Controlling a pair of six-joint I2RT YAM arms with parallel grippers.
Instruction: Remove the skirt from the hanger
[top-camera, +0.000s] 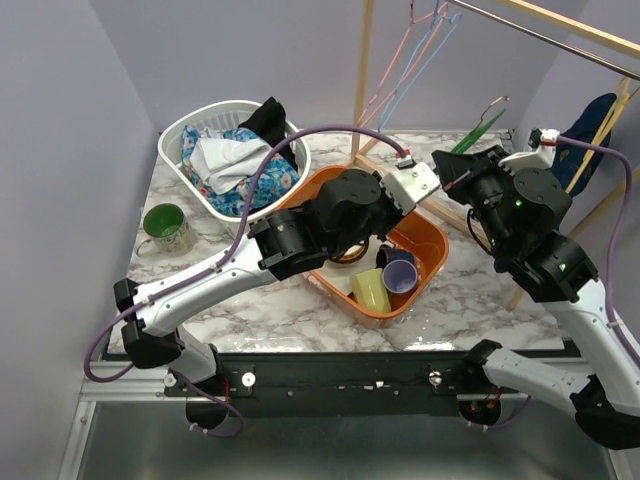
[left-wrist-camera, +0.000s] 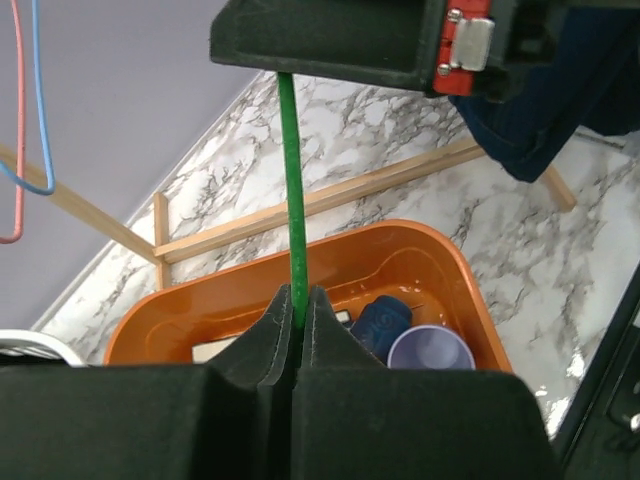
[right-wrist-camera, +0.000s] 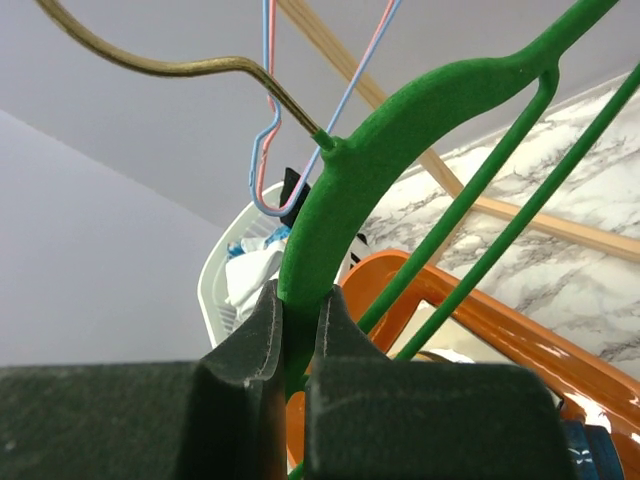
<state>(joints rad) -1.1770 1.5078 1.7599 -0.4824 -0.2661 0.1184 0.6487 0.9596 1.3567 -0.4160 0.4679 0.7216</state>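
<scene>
1. The green plastic hanger (right-wrist-camera: 400, 120) shows bare bars in my wrist views, with no cloth on it.
2. Dark blue fabric (top-camera: 598, 125), likely the skirt, hangs at the top view's right edge, apart from the hanger.
3. My left gripper (left-wrist-camera: 293, 298) is clamped on the hanger's thin bar, and my right gripper (right-wrist-camera: 298, 300) pinches its thick shoulder.
4. Removal looks done. The hanger, held over the orange plastic tub (top-camera: 430, 235), still needs setting down.

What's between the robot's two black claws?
Only a thin green plastic hanger bar, gripped by the left gripper; the left wrist view shows it.

No text, label or number seems legible on anything here.
</scene>
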